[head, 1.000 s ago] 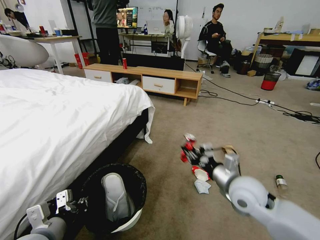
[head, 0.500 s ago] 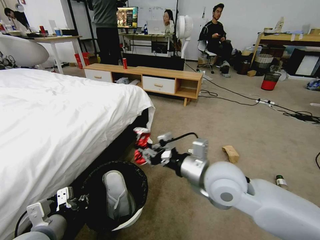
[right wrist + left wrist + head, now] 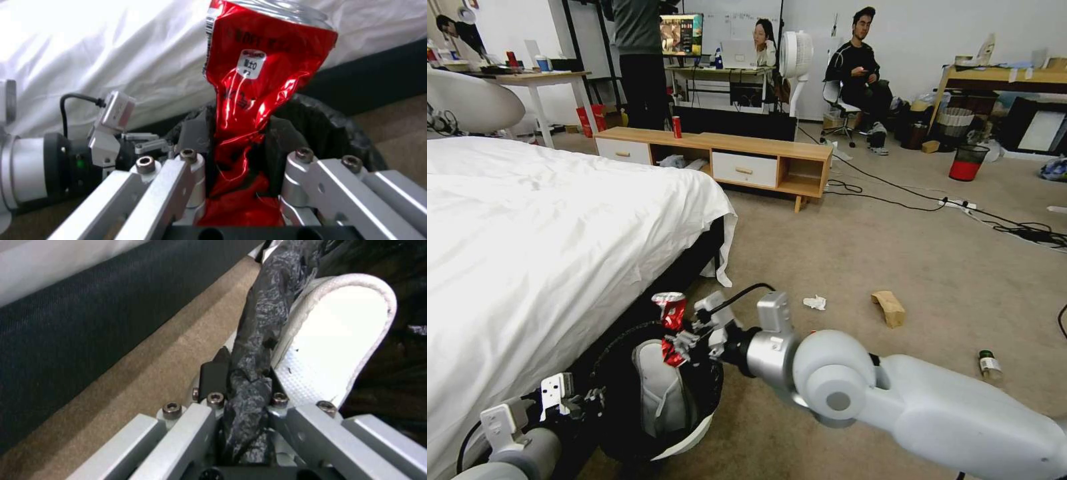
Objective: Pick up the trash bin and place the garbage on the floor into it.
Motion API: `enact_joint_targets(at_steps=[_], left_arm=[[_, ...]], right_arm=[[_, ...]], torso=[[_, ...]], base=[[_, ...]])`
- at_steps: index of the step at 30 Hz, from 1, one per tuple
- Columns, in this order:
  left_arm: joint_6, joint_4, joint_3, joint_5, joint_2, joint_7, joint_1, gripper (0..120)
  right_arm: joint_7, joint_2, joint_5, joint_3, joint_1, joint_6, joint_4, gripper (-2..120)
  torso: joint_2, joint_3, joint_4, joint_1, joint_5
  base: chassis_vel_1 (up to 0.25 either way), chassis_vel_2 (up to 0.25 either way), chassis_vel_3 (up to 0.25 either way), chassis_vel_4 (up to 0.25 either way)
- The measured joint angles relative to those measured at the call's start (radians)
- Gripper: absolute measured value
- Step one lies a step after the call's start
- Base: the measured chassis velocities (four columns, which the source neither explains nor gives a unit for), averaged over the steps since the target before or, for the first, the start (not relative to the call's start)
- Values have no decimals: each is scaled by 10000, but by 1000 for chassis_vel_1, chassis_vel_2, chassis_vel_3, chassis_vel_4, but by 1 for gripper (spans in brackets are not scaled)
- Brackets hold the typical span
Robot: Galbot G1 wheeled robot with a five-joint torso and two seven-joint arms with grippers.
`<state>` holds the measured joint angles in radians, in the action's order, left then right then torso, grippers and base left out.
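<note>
— Holding anything on the right?

— Yes, my right gripper [image 3: 684, 337] is clamped on the crushed red can [image 3: 671, 319], right above the trash bin [image 3: 694, 437]; in the right wrist view the can [image 3: 258, 100] sits pinched between both fingers.

— And the left?

— My left gripper [image 3: 242, 386] is closed on the bin's black bag rim [image 3: 262, 323], beside the bed [image 3: 527, 233]. A white slipper [image 3: 657, 393] lies inside the bin.

— What's on the floor [image 3: 894, 253]?

— A crumpled tissue [image 3: 815, 303], a brown paper bag [image 3: 888, 308] near it, and a small green-capped bottle [image 3: 990, 364] farther to the right, all well apart from the bin.
</note>
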<state>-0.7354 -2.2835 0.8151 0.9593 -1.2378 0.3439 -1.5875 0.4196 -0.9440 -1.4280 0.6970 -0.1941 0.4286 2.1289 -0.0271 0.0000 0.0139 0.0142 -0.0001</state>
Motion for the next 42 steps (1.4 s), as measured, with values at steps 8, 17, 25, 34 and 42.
enact_joint_targets(at_steps=[8,17,25,34,42], left_arm=[[0,-73,44,-4,-35,-6,-18,2],[0,-83,73,-1,-35,-8,-34,2],[0,-89,84,9,-36,-15,-10,2],[0,-46,92,17,-53,-25,-12,2],[0,-2,89,14,-65,-40,-29,2]], right_arm=[[76,-355,272,541,37,61,-423,19],[77,-500,427,734,27,61,-620,19],[83,-539,576,928,-39,53,-798,20],[83,-461,874,970,-293,-13,-871,46],[67,-430,1007,899,-421,-58,-939,76]], torso=[[0,0,0,0,0],[0,0,1,0,0],[0,0,0,0,1],[0,0,1,0,1],[0,0,1,0,1]], base=[[0,0,0,0],[0,0,0,0],[0,0,0,0],[0,0,0,0],[0,0,0,0]])
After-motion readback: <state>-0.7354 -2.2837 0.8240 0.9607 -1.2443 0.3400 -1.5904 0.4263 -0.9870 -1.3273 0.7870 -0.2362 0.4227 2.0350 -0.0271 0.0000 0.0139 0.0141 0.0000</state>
